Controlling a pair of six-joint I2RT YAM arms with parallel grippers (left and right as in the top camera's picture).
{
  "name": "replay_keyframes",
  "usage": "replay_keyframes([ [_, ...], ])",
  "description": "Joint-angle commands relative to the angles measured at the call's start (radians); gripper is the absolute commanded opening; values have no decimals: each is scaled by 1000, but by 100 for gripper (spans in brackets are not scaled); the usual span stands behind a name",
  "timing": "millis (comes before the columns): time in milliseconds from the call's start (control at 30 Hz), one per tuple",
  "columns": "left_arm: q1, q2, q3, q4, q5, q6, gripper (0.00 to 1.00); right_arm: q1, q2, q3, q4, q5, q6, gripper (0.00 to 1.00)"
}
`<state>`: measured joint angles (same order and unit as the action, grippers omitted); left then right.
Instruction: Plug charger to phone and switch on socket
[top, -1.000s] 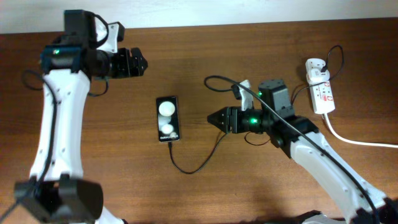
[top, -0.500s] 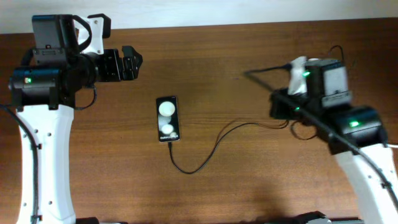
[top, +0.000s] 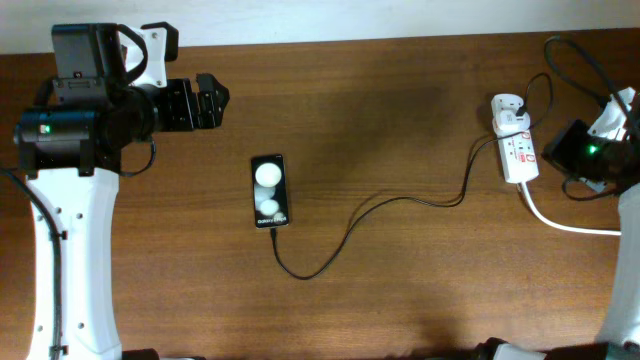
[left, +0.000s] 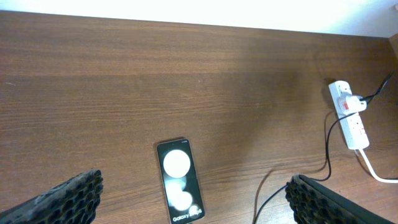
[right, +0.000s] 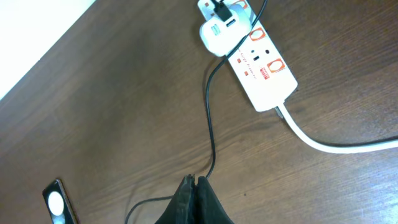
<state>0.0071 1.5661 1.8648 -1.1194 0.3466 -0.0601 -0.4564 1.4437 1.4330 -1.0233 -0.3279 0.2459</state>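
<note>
Right tool (right: 194, 185) retreated, pinched closed, near oblong white socket (top: 516, 152); phone (top: 270, 190) glossy.

One phone (top: 270, 191), one charger (top: 400, 198), one socket (top: 520, 158) bearing one white plug (top: 508, 108), and one thick white cord (top: 570, 225).

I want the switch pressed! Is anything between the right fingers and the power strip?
Only the thin black cable: it lies on the table from just beyond the shut right fingers up to the white plug in the power strip. Nothing else visible.
</note>
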Motion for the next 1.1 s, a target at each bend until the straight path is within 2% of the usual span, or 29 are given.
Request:
replay_keyframes([
  [0, 3, -7, 17, -1, -3, 5, 99, -48, 89, 96, -13, -77, -33, 4],
  [133, 3, -7, 17, -1, -3, 5, 99, -84, 245, 257, -40, -119, -32, 4],
  [233, 2, -7, 17, -1, -3, 5, 99, -101, 336, 315, -23, -126, -32, 4],
  [800, 3, -7, 17, -1, -3, 5, 99, -140, 673, 315, 198, -112, -29, 4],
  [1067, 2, -7, 17, -1, -3, 5, 99, -91, 752, 311, 297, -106, -27, 4],
])
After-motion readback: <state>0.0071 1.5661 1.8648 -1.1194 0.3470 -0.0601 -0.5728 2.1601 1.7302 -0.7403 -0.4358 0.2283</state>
